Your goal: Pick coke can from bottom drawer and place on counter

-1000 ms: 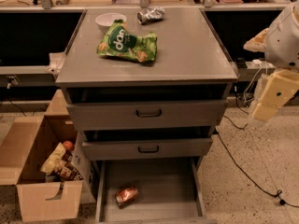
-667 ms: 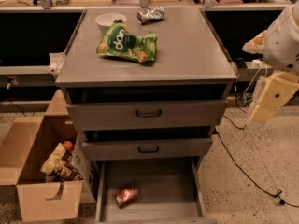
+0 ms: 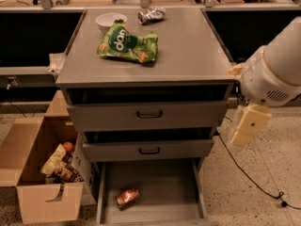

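The coke can point(image 3: 127, 197) lies on its side on the floor of the open bottom drawer point(image 3: 160, 182), towards its front left. The counter point(image 3: 188, 46) is the grey top of the cabinet. My gripper point(image 3: 247, 126), a cream piece hanging below the white arm point(image 3: 275, 74), is at the cabinet's right side, level with the two upper drawers. It is well above and to the right of the can and holds nothing that I can see.
On the counter lie a green snack bag point(image 3: 127, 44), a white bowl point(image 3: 110, 21) and a crumpled silver object point(image 3: 151, 15). Two upper drawers point(image 3: 149, 114) stand slightly open. A cardboard box point(image 3: 44, 173) with items sits on the floor at left. A black cable point(image 3: 249, 178) runs on the floor at right.
My arm and gripper have moved left and down, closer to the cabinet's right side. The can and the drawers have not moved.
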### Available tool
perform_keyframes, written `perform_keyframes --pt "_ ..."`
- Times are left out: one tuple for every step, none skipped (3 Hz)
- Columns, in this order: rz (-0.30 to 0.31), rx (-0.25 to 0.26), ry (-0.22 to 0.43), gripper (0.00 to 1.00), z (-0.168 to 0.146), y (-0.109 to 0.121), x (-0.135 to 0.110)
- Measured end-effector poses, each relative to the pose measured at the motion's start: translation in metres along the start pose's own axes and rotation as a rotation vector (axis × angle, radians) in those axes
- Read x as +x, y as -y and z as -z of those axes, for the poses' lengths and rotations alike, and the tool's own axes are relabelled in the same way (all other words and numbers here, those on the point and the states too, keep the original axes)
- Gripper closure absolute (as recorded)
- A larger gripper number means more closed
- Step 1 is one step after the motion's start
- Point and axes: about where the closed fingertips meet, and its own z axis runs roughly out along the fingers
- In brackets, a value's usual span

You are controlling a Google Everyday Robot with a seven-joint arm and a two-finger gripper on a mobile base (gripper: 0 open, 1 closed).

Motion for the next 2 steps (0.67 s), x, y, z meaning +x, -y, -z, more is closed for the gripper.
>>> perform_keyframes --pt "0.007 -0.049 0.048 0.0 -0.055 -0.033 -0.026" --pt "-0.011 -0.09 0.092 0.0 -0.087 -0.055 -0.043"
